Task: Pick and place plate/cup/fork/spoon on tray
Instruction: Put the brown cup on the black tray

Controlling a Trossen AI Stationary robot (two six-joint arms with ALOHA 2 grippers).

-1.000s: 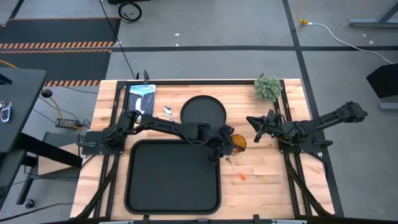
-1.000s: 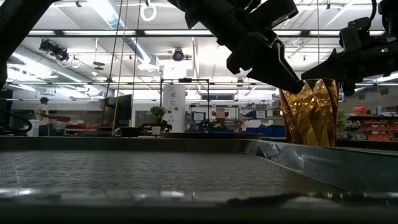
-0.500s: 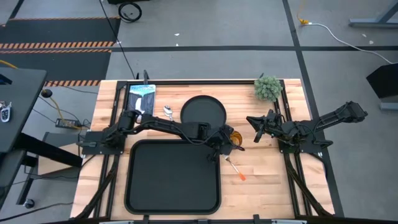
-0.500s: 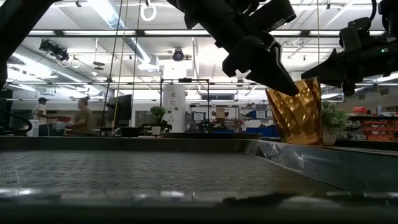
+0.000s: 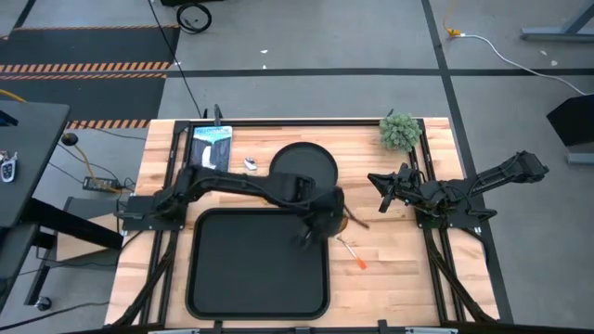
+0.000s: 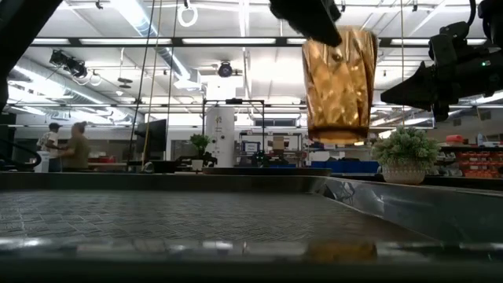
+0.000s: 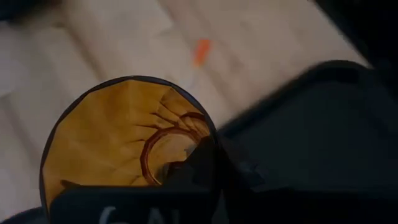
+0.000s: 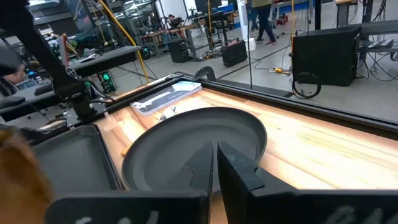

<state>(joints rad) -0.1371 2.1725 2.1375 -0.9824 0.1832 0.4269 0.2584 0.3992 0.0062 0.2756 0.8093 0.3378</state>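
Note:
The amber cup (image 6: 339, 82) hangs upright over the tray's right edge (image 6: 393, 206), with my left gripper (image 5: 325, 221) shut on it. In the left wrist view I look down into the cup's mouth (image 7: 118, 143). On the wood right of the black tray (image 5: 258, 263) lies the orange-handled fork (image 5: 351, 252). The round black plate (image 5: 303, 167) sits behind the tray, and the spoon (image 5: 251, 164) lies to its left. My right gripper (image 5: 380, 190) waits shut at the table's right side, touching nothing. My left gripper holds the cup by its rim (image 7: 208, 134), with one finger (image 7: 199, 163) inside the cup and the other outside. It comes from above. The cup hangs upright below the fingers, lifted clear of table and tray.
A small potted plant (image 5: 401, 131) stands at the far right corner. A blue-white picture panel (image 5: 210, 146) lies flat at the far left. People move in the room beyond the table (image 6: 71, 145).
My left gripper has shut on the cup, which stood on the wood right of the tray. The cup first tipped, then came up clear of the table and moved toward the tray, and it is upright again now.

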